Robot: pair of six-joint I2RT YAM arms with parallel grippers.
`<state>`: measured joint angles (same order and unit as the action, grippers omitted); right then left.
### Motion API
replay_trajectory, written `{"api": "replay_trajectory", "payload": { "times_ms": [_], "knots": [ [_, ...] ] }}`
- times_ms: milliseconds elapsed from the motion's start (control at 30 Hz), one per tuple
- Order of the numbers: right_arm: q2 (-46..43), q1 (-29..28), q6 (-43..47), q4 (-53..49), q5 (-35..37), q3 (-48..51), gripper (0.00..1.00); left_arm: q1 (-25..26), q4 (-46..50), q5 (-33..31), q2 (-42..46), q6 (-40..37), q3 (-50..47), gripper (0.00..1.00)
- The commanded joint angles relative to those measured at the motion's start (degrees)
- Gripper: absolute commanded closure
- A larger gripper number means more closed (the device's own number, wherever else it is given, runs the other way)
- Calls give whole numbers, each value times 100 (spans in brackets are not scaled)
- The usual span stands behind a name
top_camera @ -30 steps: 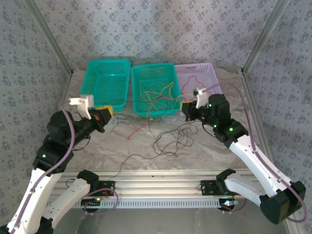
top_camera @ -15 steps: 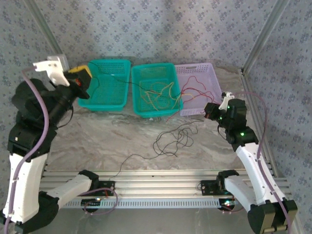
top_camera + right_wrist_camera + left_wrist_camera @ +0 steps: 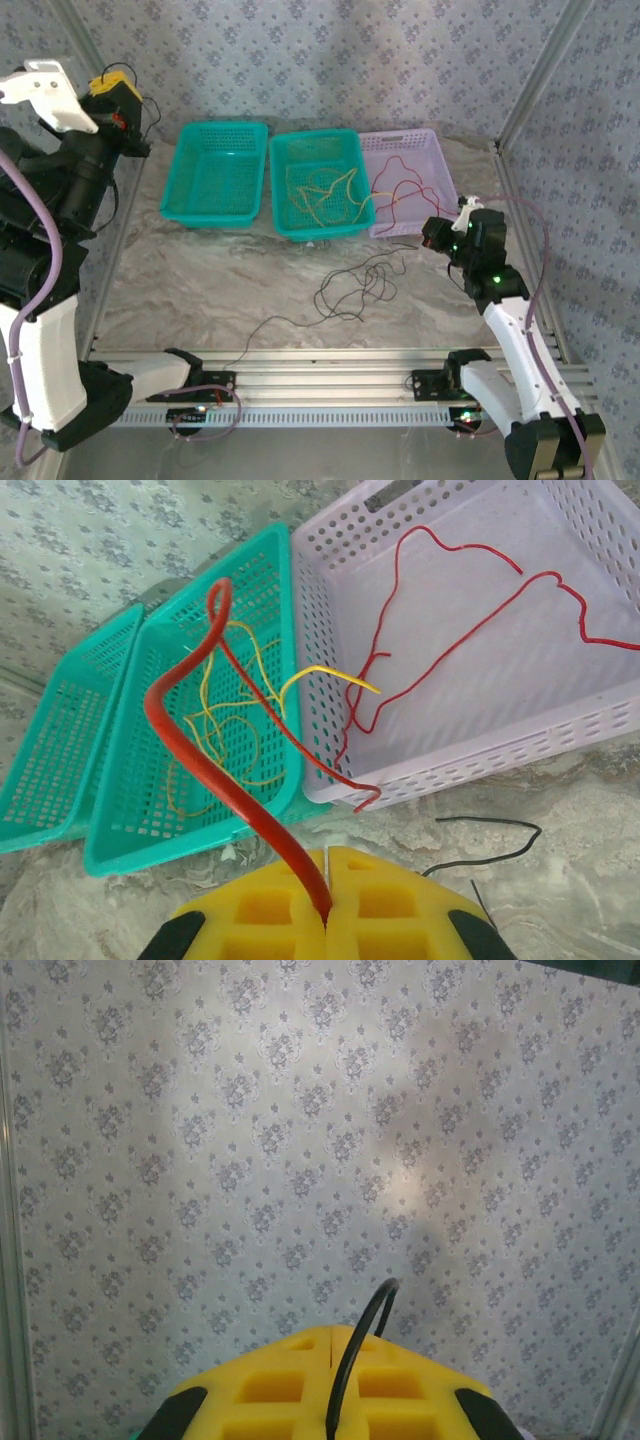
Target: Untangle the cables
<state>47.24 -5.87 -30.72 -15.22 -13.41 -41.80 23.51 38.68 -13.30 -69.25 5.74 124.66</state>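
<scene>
- Top external view: a loose black cable (image 3: pixel 350 288) lies tangled on the marbled table (image 3: pixel 200 290) in front of three baskets, with one thin strand trailing toward the near rail.
- A yellow cable (image 3: pixel 325 190) sits coiled in the middle teal basket (image 3: pixel 312 233), and in the right wrist view one end pokes over the wall into the lilac basket (image 3: pixel 400 135).
- Red strands loop across the lilac basket's floor.
- Right wrist view: a red cable (image 3: pixel 200 770) rises in a hook from the right gripper (image 3: pixel 327 880), whose yellow pads are clamped tight on it. Past the hook it drops to the front wall of the lilac basket.
- Left wrist view: the left gripper (image 3: pixel 330 1380) is closed as well, with a pinched black cable (image 3: pixel 352 1360) arching up from between its yellow pads against the patterned wall (image 3: pixel 300 1110). Whether it is the one on the table cannot be told.
- Top external view: the left arm stands tall at the far left, its gripper held high, beyond and to the left of the left teal basket (image 3: pixel 222 128).
- The right gripper sits low over the table, just in front of the lilac basket's near right corner.
</scene>
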Motion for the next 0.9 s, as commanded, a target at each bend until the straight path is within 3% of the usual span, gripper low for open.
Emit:
{"api": "replay_trajectory", "payload": {
  "times_ms": [0, 167, 500, 867],
  "knots": [
    [-326, -4, -110, 122, -213, -4, 100, -39, -287, -155, -261, -441, 102, 100],
    [-530, -165, -29, 46, -410, -201, 100, -204, -876, -85, -405, -729, -266, 100],
    [-1037, -503, 338, -415, -541, -669, 100, -1127, -1424, 267, -1077, -567, -636, 100],
    [-1447, -530, 635, -1040, -322, -1251, 100, -1331, -1381, 361, -2144, -252, 151, 100]
  ]
}}
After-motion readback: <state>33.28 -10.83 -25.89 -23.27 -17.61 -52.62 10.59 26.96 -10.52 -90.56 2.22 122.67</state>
